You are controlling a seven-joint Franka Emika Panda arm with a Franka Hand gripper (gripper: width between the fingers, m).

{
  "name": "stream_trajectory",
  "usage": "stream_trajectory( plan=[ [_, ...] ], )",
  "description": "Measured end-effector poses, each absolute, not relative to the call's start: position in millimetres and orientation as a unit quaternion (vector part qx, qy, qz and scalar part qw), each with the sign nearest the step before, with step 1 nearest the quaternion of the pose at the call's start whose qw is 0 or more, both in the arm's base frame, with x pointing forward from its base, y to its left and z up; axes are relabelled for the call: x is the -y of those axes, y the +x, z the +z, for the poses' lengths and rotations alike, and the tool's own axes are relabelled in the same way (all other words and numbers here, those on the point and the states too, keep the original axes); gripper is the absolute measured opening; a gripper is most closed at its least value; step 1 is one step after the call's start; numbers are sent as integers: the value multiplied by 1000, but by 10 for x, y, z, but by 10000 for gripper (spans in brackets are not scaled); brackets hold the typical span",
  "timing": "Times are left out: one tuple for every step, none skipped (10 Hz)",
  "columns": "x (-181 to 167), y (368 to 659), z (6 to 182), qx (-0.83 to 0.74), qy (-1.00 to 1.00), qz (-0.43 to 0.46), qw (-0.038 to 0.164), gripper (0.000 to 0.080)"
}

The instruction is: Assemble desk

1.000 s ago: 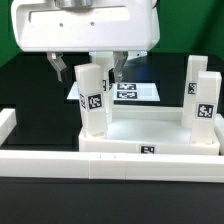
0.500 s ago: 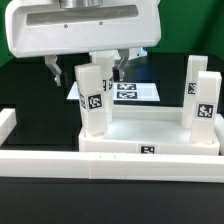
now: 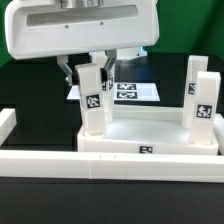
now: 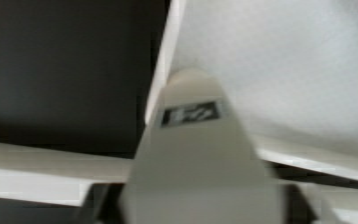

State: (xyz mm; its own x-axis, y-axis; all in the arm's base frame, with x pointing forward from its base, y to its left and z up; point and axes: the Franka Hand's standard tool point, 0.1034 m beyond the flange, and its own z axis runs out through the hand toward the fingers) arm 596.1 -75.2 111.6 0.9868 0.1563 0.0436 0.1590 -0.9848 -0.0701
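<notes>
The white desk tabletop (image 3: 150, 138) lies flat with white square-post legs standing up from it. At the exterior view's left, the near leg (image 3: 92, 98) carries a black-and-white tag. My gripper (image 3: 88, 70) comes down from above, and its dark fingers (image 3: 68, 73) press against both sides of that leg's top. In the wrist view the tagged leg (image 4: 197, 130) fills the space between the two fingers (image 4: 105, 203) of my gripper (image 4: 197, 202). Two more tagged legs (image 3: 205, 105) stand at the exterior view's right. A further leg is partly hidden behind my gripper.
A low white border rail (image 3: 110, 166) runs along the front and turns up the exterior view's left side (image 3: 7, 125). The marker board (image 3: 130, 92) lies on the black table behind the tabletop. The arm's white body (image 3: 80, 25) fills the upper part of the view.
The fingers stood wide apart on either side of the left near leg. They have now closed inward onto its top. The tabletop and legs have shifted slightly to the left.
</notes>
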Motion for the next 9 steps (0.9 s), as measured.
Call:
stream_trajectory(
  plan=[
    [751,5961,1116,74,-996,-19,37,288],
    [752,5961,1116,65,-997,-19,37,288],
    [749,5961,1113,56,-998,-18,37,288],
    [737,5964,1104,4,-999,-16,38,288],
    [734,5974,1101,-46,-998,-17,38,288],
    [740,5975,1098,-79,-996,-16,40,288],
    [740,5983,1097,-129,-991,-16,41,290],
    [738,5985,1096,-160,-986,-15,41,290],
    [730,5986,1095,-225,-973,-13,47,290]
  ],
)
